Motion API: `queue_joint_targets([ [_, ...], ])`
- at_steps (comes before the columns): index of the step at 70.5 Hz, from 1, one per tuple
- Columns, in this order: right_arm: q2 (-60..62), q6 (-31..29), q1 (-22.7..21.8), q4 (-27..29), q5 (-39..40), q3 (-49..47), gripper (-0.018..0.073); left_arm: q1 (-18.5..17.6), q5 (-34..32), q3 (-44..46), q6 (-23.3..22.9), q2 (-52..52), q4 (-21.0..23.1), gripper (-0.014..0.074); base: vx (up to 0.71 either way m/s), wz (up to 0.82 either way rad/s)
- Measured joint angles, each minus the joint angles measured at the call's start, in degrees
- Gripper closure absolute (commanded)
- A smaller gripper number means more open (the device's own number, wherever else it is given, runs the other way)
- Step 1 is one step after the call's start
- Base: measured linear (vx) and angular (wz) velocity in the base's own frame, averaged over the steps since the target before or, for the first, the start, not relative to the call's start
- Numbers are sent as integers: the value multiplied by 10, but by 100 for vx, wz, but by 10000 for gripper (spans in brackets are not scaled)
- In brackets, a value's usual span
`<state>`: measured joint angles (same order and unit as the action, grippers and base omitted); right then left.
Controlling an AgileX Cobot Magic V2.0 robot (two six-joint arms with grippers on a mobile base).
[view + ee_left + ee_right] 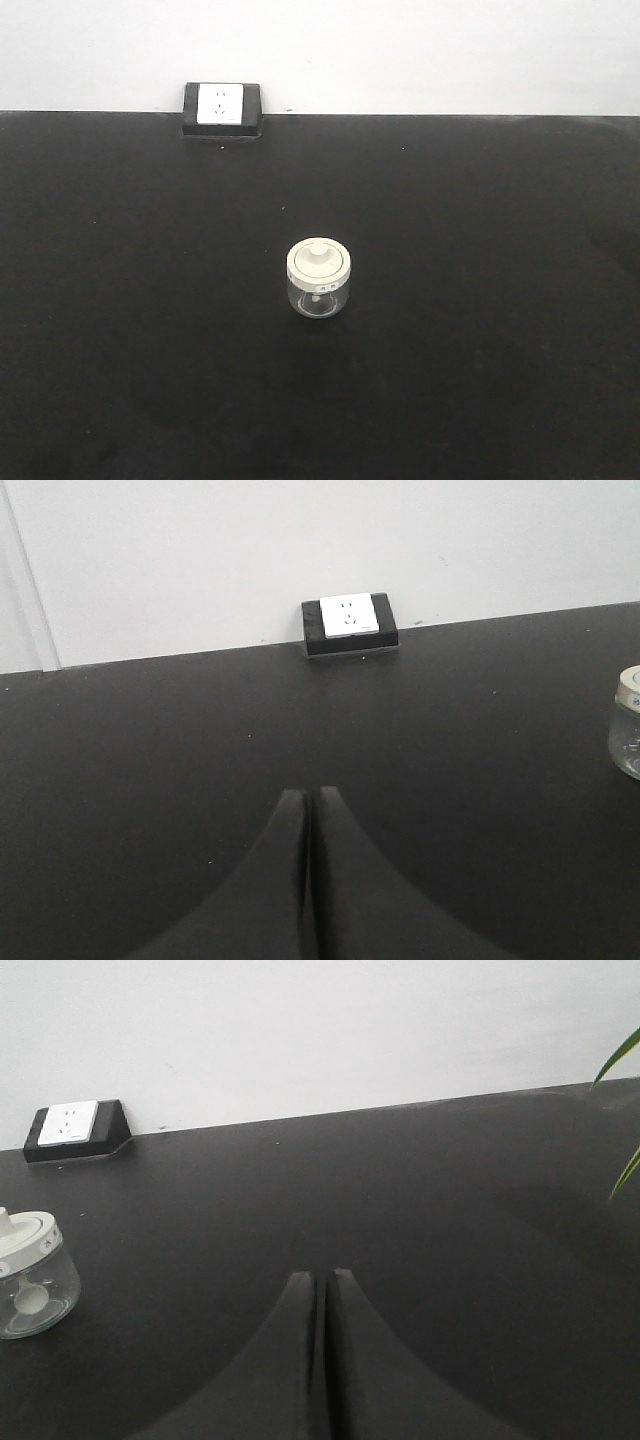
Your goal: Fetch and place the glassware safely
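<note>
Left claw (pixel 308 798): fingers pressed together, nothing held, low over black table (pixel 120 300), well apart from jar. Glass jar (pixel 319 279): upright near table centre, cream lid (pixel 319 262) with knob seated on top, untouched. Socket block (pixel 221 109): at far table edge against white wall. Right claw (pixel 322 1280): fingers together, empty. Green leaf tips (pixel 622 1110): far right edge.

I see a matte black bench (pixel 150 330) with no pattern, set against a plain white wall (pixel 420 50). The glass jar (pixel 319 279) on it is clear, topped by a cream-white lid (pixel 319 260) with a small band of dark marks on its rim. The socket (pixel 221 104) has a white face in a black housing, both grippers' jaws look black, and thin green leaves (pixel 622 1060) show at one edge.
</note>
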<state>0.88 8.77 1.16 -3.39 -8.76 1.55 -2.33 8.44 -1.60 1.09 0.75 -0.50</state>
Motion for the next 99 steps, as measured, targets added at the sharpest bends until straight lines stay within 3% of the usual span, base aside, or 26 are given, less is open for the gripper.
queue_joint_targets([
  [99,0,-4,0,2,6,0,563,0,0,-1,0,0,0,603,0,0],
])
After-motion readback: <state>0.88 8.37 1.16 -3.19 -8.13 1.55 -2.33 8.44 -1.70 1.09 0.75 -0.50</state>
